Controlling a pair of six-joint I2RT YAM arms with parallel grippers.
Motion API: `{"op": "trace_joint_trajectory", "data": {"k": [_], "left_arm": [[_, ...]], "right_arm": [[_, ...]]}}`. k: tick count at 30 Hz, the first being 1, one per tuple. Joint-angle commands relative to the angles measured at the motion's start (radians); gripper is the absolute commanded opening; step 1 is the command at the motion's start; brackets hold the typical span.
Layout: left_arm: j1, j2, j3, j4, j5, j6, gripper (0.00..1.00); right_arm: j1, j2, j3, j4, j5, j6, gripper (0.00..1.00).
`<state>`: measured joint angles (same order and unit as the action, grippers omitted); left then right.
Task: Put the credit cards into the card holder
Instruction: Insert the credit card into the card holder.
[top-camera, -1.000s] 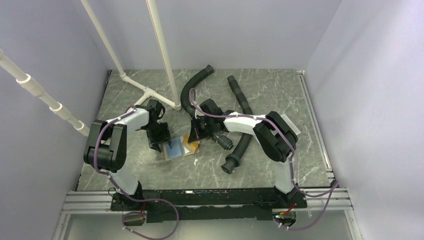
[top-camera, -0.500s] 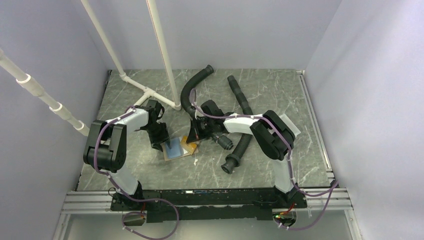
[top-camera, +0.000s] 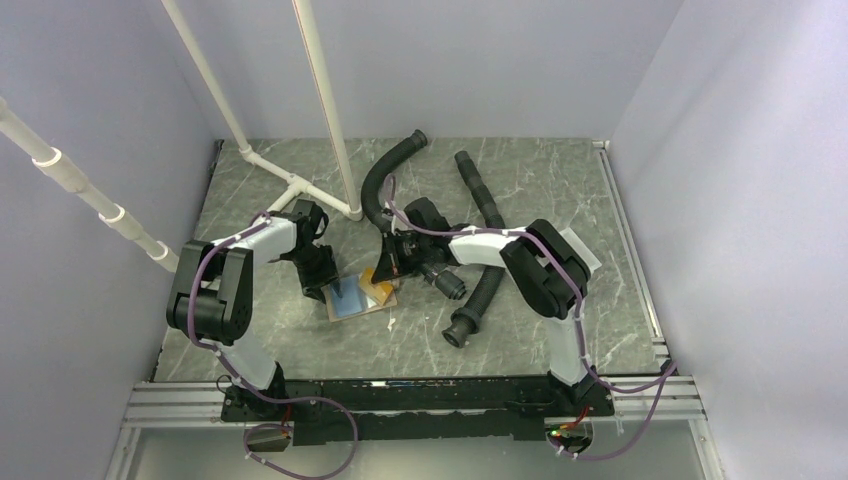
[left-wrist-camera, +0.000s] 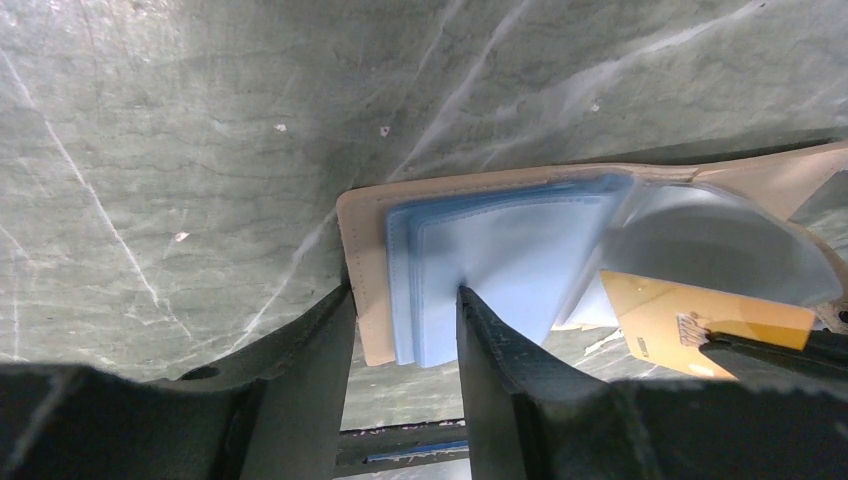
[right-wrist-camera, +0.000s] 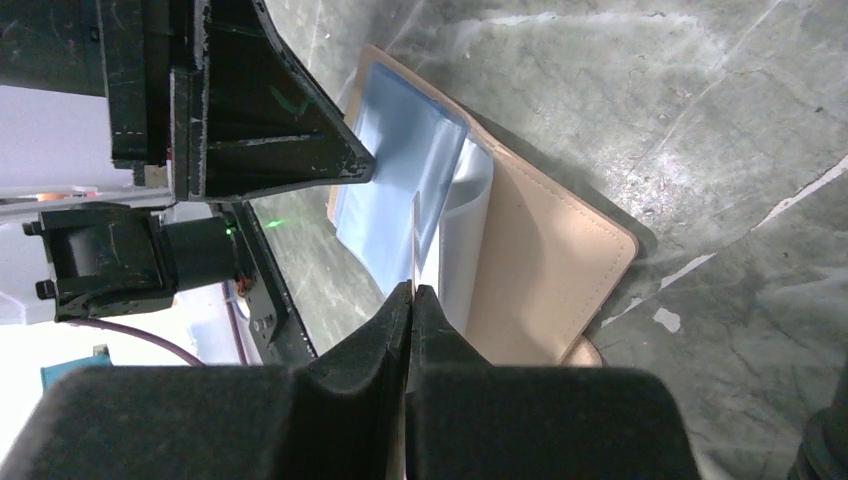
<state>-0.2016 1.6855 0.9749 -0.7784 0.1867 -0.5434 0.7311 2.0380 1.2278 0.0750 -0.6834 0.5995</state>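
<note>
Near the middle of the table (top-camera: 540, 190), seen from above, the wallet (top-camera: 350, 300) lies open and flat with its blue lining up. The left gripper (top-camera: 322, 283) sits at its left edge. The right gripper (top-camera: 388, 270) comes in from the other side over an orange card (top-camera: 381, 290), with black hoses (top-camera: 478, 290) just behind that arm.

From the left wrist, the jaws stand a little apart and straddle the wallet's tan border. One tip is on the table beside it and the other on the blue sleeves, so they seem to pin the wallet down rather than clamp it. The orange card hangs over the clear sleeve at the far side.

From the right wrist, the jaws are closed on the card. It shows edge-on, its free end at the mouth of a sleeve.

The step in hand looks like feeding this card in. The next move calls for sliding the card's edge squarely into the pocket while the left arm keeps the wallet from shifting. Other cards are not in view.
</note>
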Motion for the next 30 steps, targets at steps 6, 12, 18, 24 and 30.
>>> {"op": "trace_joint_trajectory", "data": {"k": [6, 12, 18, 24, 30], "left_arm": [[-0.002, 0.019, -0.040, 0.022, -0.024, -0.004, 0.45], [-0.002, 0.014, -0.053, 0.033, -0.012, -0.011, 0.45], [-0.002, 0.006, -0.064, 0.044, -0.001, -0.018, 0.45], [-0.002, -0.001, -0.083, 0.064, 0.023, -0.028, 0.44], [-0.002, -0.010, -0.104, 0.081, 0.040, -0.043, 0.43]], "right_arm": [[0.006, 0.056, 0.040, 0.041, -0.030, 0.002, 0.00], [0.011, 0.073, 0.032, 0.109, -0.053, 0.042, 0.00], [0.011, 0.074, 0.018, 0.179, -0.076, 0.084, 0.00], [0.011, 0.103, 0.011, 0.234, -0.094, 0.121, 0.00], [0.011, 0.126, -0.008, 0.307, -0.076, 0.156, 0.00]]}}
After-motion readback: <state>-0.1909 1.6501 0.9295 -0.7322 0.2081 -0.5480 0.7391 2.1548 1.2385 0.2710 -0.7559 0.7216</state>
